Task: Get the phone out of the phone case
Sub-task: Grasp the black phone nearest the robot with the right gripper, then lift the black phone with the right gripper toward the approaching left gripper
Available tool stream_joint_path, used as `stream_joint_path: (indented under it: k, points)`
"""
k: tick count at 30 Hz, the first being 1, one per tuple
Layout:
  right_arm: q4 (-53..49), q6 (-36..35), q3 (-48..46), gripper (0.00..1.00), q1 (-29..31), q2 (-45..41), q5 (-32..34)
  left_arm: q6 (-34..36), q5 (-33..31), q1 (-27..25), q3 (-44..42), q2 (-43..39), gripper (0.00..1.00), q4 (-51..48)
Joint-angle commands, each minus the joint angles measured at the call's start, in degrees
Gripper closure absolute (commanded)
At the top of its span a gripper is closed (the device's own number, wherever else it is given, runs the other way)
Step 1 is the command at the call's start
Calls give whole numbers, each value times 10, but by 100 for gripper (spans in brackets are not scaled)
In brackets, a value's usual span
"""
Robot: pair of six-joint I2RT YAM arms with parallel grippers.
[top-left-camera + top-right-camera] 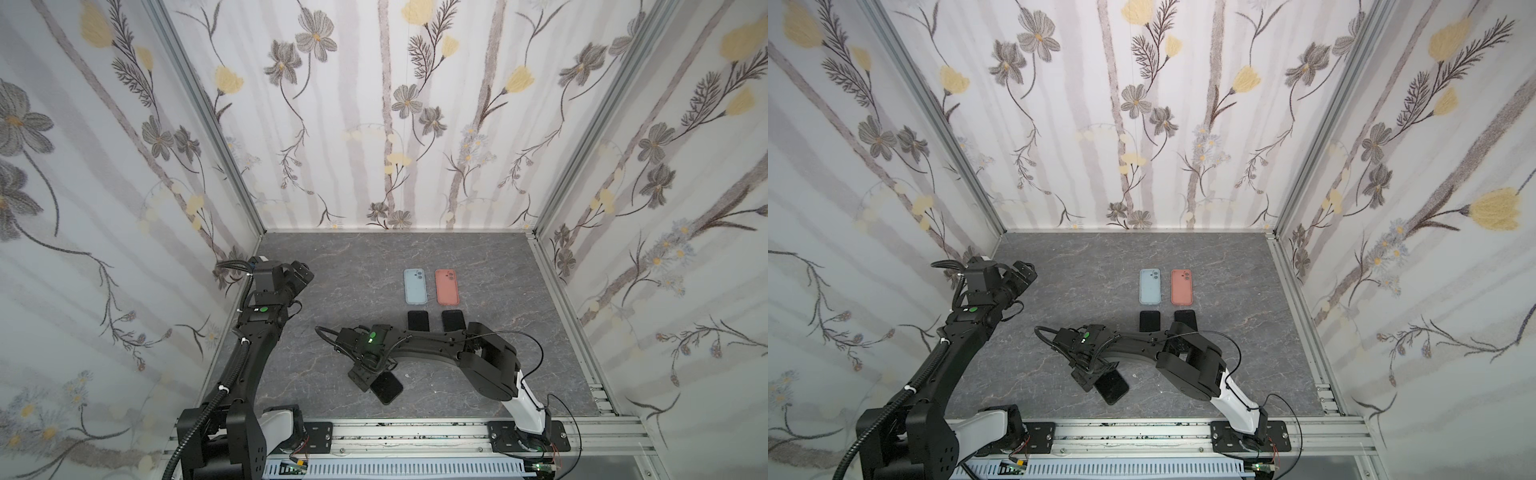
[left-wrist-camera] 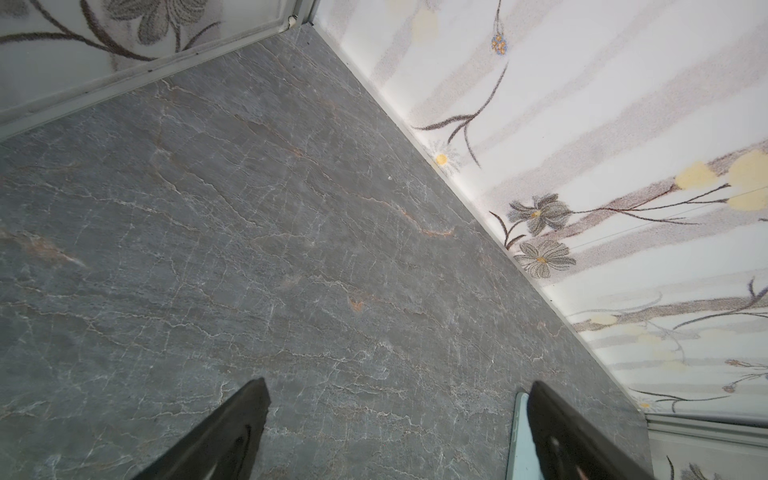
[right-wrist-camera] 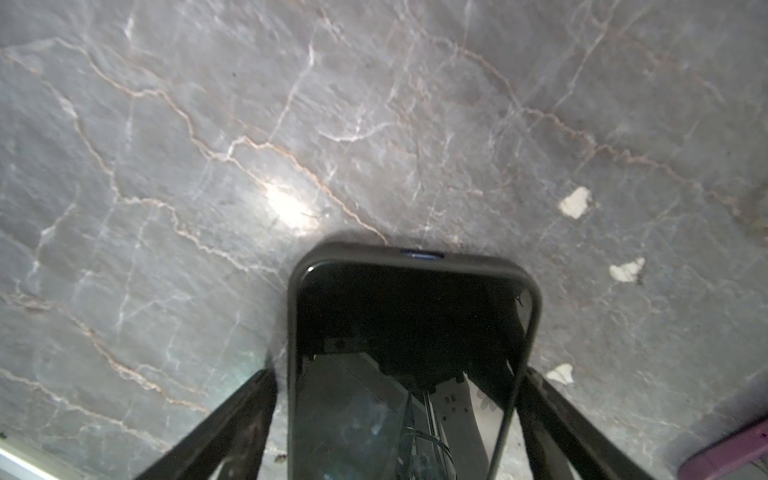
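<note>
L→R. Left gripper (image 1: 302,272) is parked up at the back-left, well apart from the work. Its fingers (image 2: 232,436) are spread wide w/ nothing btwn them, only bare table (image 1: 332,299) below. A pale edge sits beside one finger in the left wrist view; can't tell what it is.

Centre-front: phone (image 1: 388,388) lies flat, screen up, skewed on the table near the front rail. It's in its dark phone case (image 3: 357,251), rim all round the screen. Right gripper (image 3: 401,374) is down over it, jaws spread wide and astride the long sides. A sliver of table shows btwn one finger and the rim. The other finger is at or against the rim; contact can't be confirmed. So it reads as flanking, not a firm pinch.

Right of centre, further back: blue case (image 1: 415,286) and orange case (image 1: 447,286) lie side by side, backs up. Just in front of them are two black slabs (image 1: 417,321), partly hidden by the right arm, prob. bare phones.

Step, my read: two units look done, and the third is at the grasp stage w/ the phone not yet out.

Next move prob. needs the jaws to close on the case sides w/o squeezing the phone in tighter. The left arm then has to come across, since one arm alone likely can't peel the rim. One holds the case, the other works a corner free and lifts the phone out.
</note>
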Motion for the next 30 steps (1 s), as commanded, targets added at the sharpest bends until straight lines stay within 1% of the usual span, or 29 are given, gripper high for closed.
stream_joint_path:
  k: [1,3,6,10,13,18,21,25,27,30]
  points:
    - [0,9,2,11,2,6,10,-10,-15,1,0,-7,0,11]
    - [-3,10,3,13,2,11,10,-7,-19,1,0,-9,0,12]
    - [-8,10,3,16,4,19,8,27,-6,1,1,-10,0,18]
    - [-16,9,8,25,3,27,4,66,6,1,-4,-11,0,20]
    - [-25,8,12,32,0,28,8,78,29,1,-5,-15,0,20]
    - [-20,10,14,38,-10,14,5,90,52,1,0,-16,0,21]
    - [-3,13,15,39,-19,-12,-16,99,61,0,7,-17,0,25]
    - [34,36,4,39,-46,-65,-32,101,84,-7,18,-9,0,32]
    - [68,51,-16,39,-63,-96,-45,106,89,-23,26,-4,0,37]
    - [131,82,-63,40,-95,-149,-69,122,88,-63,35,-2,0,48]
